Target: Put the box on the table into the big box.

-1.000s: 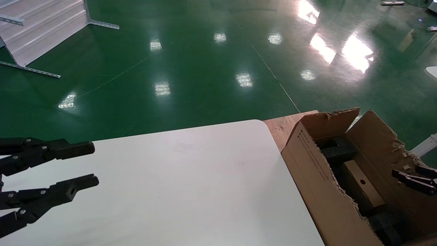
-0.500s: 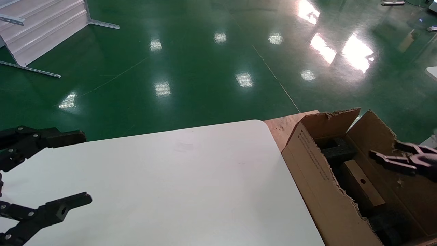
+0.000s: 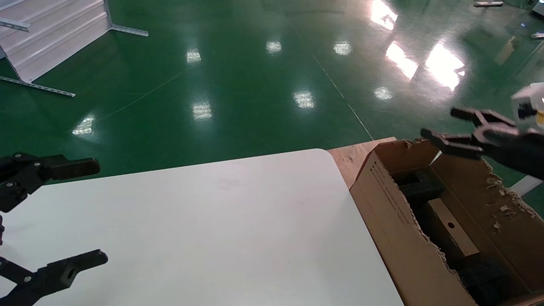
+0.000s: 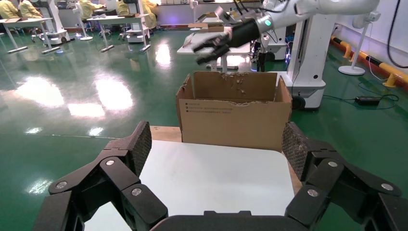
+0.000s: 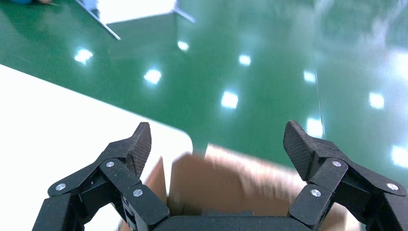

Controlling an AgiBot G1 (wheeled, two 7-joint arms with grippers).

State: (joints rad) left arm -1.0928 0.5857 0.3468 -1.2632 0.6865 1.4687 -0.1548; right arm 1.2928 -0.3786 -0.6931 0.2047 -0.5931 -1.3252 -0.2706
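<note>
The small brown box [image 3: 450, 231] with a round dark hole in its top lies inside the big cardboard box [image 3: 397, 221], among black foam blocks. The big box stands at the right end of the white table [image 3: 221, 229] and also shows in the left wrist view [image 4: 234, 110]. My right gripper [image 3: 442, 127] is open and empty, raised above the big box's far flap; it shows too in the left wrist view [image 4: 209, 45]. My left gripper [image 3: 91, 212] is open and empty over the table's left side.
Black foam blocks [image 3: 420, 187] lie in the big box beside the small box. A wooden board [image 3: 350, 159] sits under the big box. Green floor lies beyond the table, with a white rack [image 3: 51, 38] at far left.
My right gripper has risen out of the big box and moved up past its far flap, empty. My left gripper's jaws have spread wider.
</note>
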